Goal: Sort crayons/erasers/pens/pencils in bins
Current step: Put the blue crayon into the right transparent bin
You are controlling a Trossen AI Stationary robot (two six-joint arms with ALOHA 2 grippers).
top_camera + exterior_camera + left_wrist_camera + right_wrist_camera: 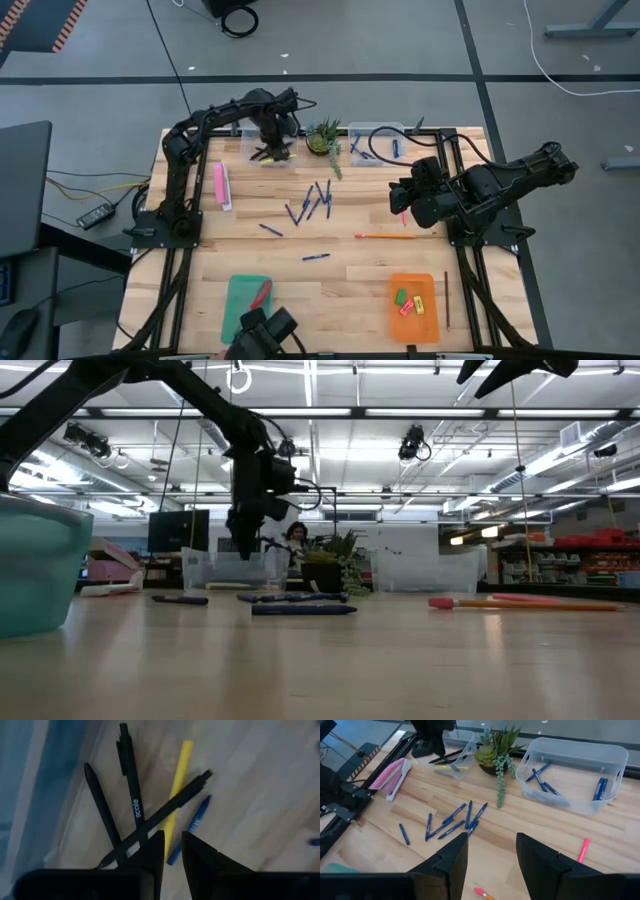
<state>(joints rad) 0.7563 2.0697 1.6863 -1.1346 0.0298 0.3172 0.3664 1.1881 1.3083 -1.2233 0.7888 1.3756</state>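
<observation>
Left gripper (272, 150) hung over far-left clear tub (268, 148); jaws narrowly apart, nothing seen gripped. In that tub, per left wrist view: 3 black pens (134, 795), 1 yellow pencil (177, 782), 1 blue pen (192, 827). Right gripper (402, 193) held above worktop (340, 275) near right side, jaws part open, empty. Far-right clear tub (572, 770) held approx 4 blue pens (543, 784). Potted plant (324, 138) between the 2 tubs. Loose on worktop mid-area: abt 9 blue pens (316, 198), incl. 1 apart nearer front (316, 257). Long orange-yellow pencil w/ pink end (385, 237) lay right of centre; 1 dark pencil (447, 300) beside orange tray. Orange tray (412, 322) front right w/ 3 erasers (409, 302): green, yellow, pink-red. Teal tray (240, 300) front left w/ 1 red item (261, 293), type can't tell. Pink and white stapler by left arm base.
</observation>
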